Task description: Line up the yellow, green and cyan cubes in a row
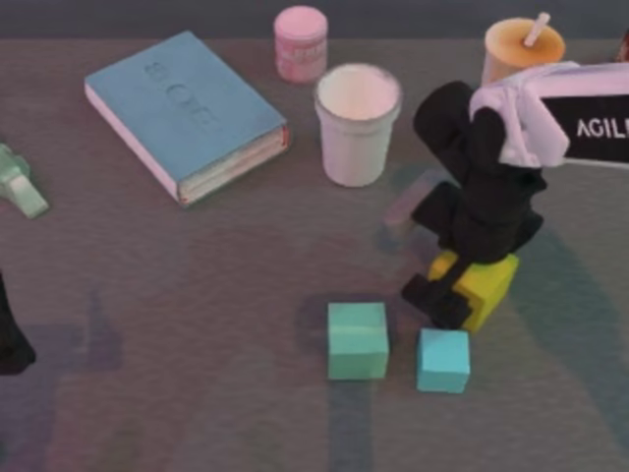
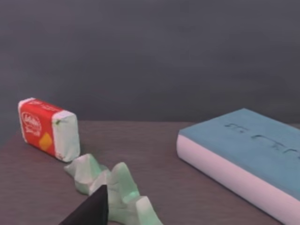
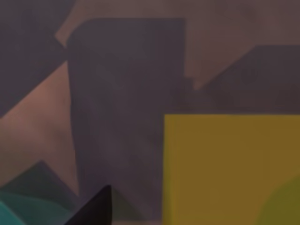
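Yellow cube (image 1: 488,283) sitting right of centre, we're at it with right gripper (image 1: 454,285), jaws open. Cyan cube (image 1: 442,360) just in front, green cube (image 1: 357,339) beside cyan. Our left gripper (image 1: 12,344) idling at left edge; jaw state unclear.

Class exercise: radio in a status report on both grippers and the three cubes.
Right gripper down on yellow cube, jaws open. Left arm parked at left edge. Green cube and cyan cube side by side, apart. Nothing blocking.

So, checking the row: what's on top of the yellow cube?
The right gripper sits over the yellow cube, hiding most of its top.
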